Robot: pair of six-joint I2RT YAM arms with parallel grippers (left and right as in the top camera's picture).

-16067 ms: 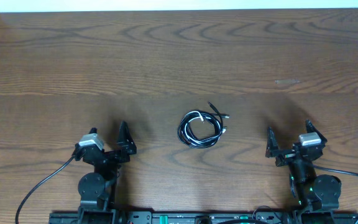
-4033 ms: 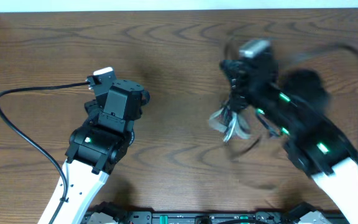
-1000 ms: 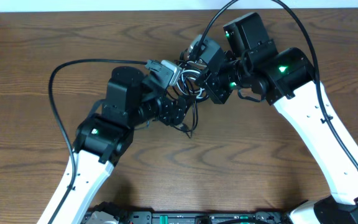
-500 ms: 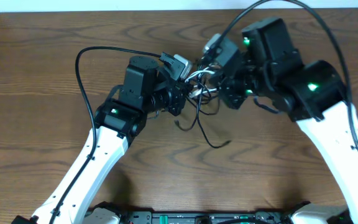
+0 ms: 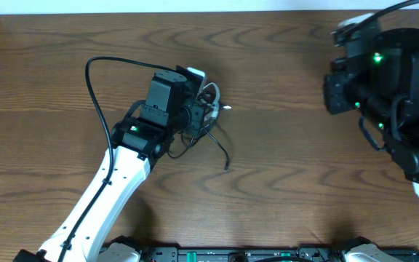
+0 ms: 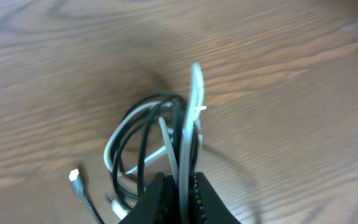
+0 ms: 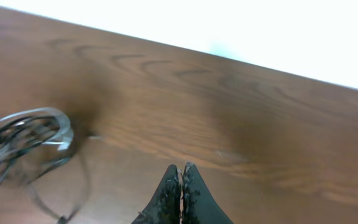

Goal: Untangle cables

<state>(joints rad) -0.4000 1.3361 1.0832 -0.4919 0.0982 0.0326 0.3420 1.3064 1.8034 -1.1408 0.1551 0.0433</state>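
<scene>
The cables [image 6: 146, 132] are a small coil of thin black and white cords. My left gripper [image 6: 179, 182] is shut on several of its strands and holds the coil well above the table. A loose end with a small plug [image 6: 74, 176] hangs at the lower left. From overhead the coil [image 5: 209, 96] sits at the tip of the left arm, and one black strand [image 5: 222, 154] trails down onto the wood. My right gripper [image 7: 181, 167] is shut on nothing, well away to the right. The blurred coil [image 7: 27, 134] lies far left in its view.
The wooden table [image 5: 282, 189] spreads around both arms. The right arm [image 5: 384, 69] looms large at the upper right. The left arm's thick black cable [image 5: 97, 94] arcs over the table's left side. A pale wall [image 7: 229, 25] borders the far edge.
The left gripper has closed on the coil and keeps it. The right arm has left the coil and swung off to the upper right with its jaws shut. A dangling strand has shortened.
</scene>
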